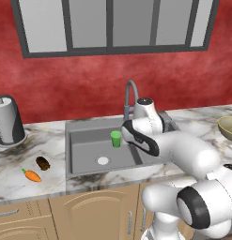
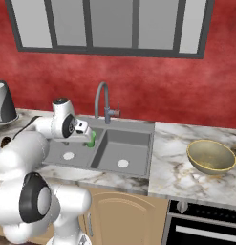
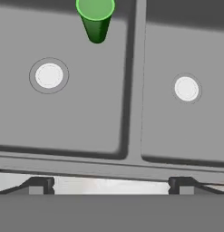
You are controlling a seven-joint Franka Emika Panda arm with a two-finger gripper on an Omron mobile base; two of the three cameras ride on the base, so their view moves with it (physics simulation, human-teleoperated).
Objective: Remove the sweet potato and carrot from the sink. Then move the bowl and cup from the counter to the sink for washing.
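The green cup point(image 1: 116, 138) point(image 2: 91, 139) point(image 3: 96, 20) stands upright in the left basin of the grey sink point(image 1: 84, 154) point(image 2: 134, 143) point(image 3: 86, 118), near its back wall. My gripper point(image 3: 111, 185) point(image 1: 126, 133) point(image 2: 84, 128) hangs open above the sink, well in front of the cup and clear of it, with nothing between its fingers. The orange carrot point(image 1: 32, 176) and the dark brown sweet potato point(image 1: 42, 163) lie on the marble counter point(image 1: 23, 150) left of the sink. The olive-tan bowl point(image 2: 211, 156) point(image 1: 227, 127) sits on the counter to the right.
A curved grey faucet point(image 1: 130, 96) point(image 2: 102, 98) rises behind the sink. A paper towel roll point(image 1: 8, 121) point(image 2: 2, 103) stands at the far left of the counter. A dark oven front point(image 2: 205, 225) is below the bowl. Tan cabinets run under the counter.
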